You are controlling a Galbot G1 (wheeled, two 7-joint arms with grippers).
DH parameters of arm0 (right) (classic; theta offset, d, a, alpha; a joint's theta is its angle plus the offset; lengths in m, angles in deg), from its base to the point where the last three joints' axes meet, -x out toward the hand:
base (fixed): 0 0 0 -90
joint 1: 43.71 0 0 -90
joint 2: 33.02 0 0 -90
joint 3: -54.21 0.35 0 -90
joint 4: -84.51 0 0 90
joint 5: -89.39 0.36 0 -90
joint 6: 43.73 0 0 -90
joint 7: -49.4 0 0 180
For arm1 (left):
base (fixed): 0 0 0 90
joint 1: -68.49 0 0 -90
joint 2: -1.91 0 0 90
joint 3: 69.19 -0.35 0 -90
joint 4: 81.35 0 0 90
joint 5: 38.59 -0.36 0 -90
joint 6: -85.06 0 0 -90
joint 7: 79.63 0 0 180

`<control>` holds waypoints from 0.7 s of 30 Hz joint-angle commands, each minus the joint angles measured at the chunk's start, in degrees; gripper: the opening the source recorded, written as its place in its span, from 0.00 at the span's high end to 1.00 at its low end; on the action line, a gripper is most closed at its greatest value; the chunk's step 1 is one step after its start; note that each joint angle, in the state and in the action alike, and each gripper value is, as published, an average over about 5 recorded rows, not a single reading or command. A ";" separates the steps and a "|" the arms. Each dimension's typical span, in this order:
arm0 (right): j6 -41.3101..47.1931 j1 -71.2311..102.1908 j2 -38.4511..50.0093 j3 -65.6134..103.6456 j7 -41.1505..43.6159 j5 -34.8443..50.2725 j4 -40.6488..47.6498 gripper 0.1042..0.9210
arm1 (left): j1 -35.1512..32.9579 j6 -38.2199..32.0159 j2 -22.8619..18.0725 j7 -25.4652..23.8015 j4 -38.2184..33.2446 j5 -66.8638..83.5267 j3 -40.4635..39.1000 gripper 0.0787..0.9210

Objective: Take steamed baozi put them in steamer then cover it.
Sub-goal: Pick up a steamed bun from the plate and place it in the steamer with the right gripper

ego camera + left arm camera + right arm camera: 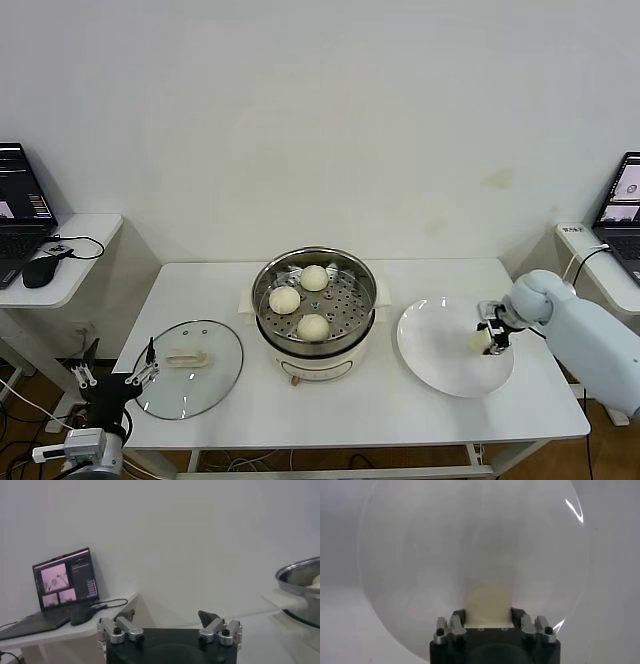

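Over the white plate (440,365), right gripper (487,340) fingers clamp a baozi (487,600); left gripper (110,378) hangs spread beside the table (400,410).

Even, bright, diffuse room light; soft faint shadows under the table (520,420). Head view is sharp. Both wrist views are hazy and soft. Thin glare streaks on the plate (410,555) rim beyond the right gripper (488,616).

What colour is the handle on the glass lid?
Cream-white, on the lid lying left of the steamer; the head view shows it best.
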 commanded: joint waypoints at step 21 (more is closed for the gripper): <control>21.92 -48.61 -2.86 -36.04 -10.45 44.19 -24.42 0.40 | 0.92 0.43 0.74 -0.05 -1.28 -0.30 -1.89 0.12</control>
